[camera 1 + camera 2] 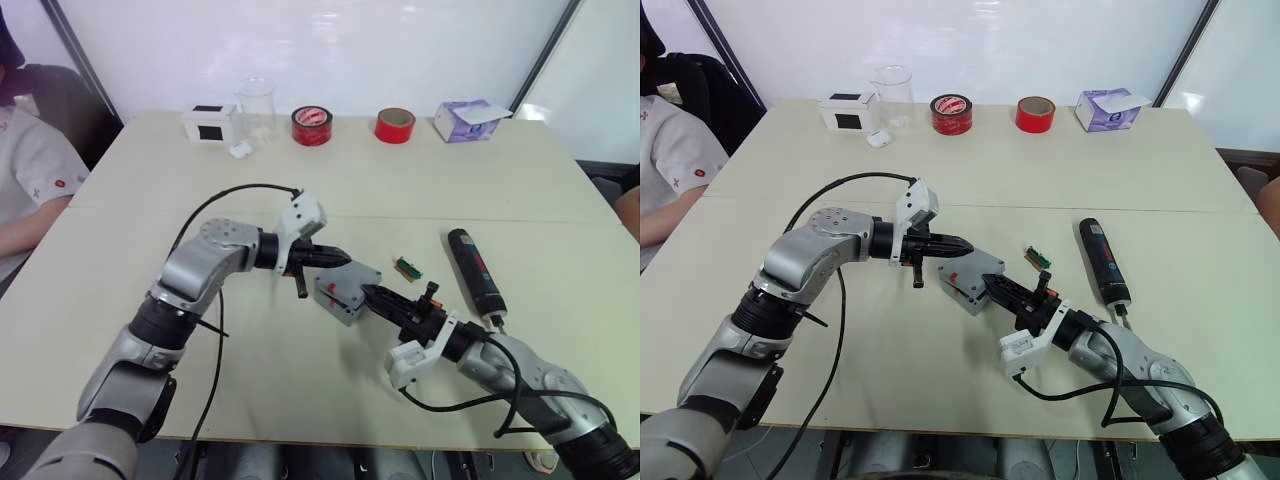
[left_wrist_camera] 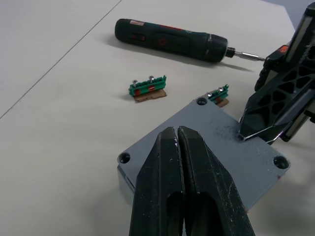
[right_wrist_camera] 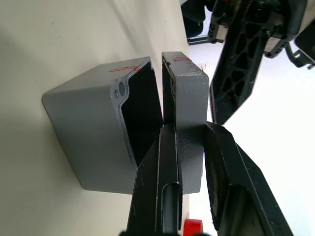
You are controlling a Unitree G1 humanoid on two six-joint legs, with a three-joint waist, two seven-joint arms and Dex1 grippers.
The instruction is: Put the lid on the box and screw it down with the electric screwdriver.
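The grey box [image 3: 93, 147] sits mid-table with the lid [image 3: 189, 88] tipped up from it, leaving a gap along one side. A red mark shows on both. My right gripper [image 1: 368, 291] is shut on the lid's edge, one finger inside the gap and one outside. My left gripper [image 1: 342, 259] is shut and empty, its tips just over the opposite edge of the lid [image 2: 216, 142]. The black electric screwdriver [image 1: 475, 272] lies flat on the table to the right of the box, held by nothing.
Two small green screw holders [image 2: 147, 88] [image 2: 219, 95] lie between box and screwdriver. Along the far edge stand a white box with a black square [image 1: 210, 123], a clear beaker [image 1: 257, 110], two red tape rolls [image 1: 312, 126] [image 1: 395, 125] and a tissue pack [image 1: 468, 120]. A person [image 1: 30, 170] sits at the left.
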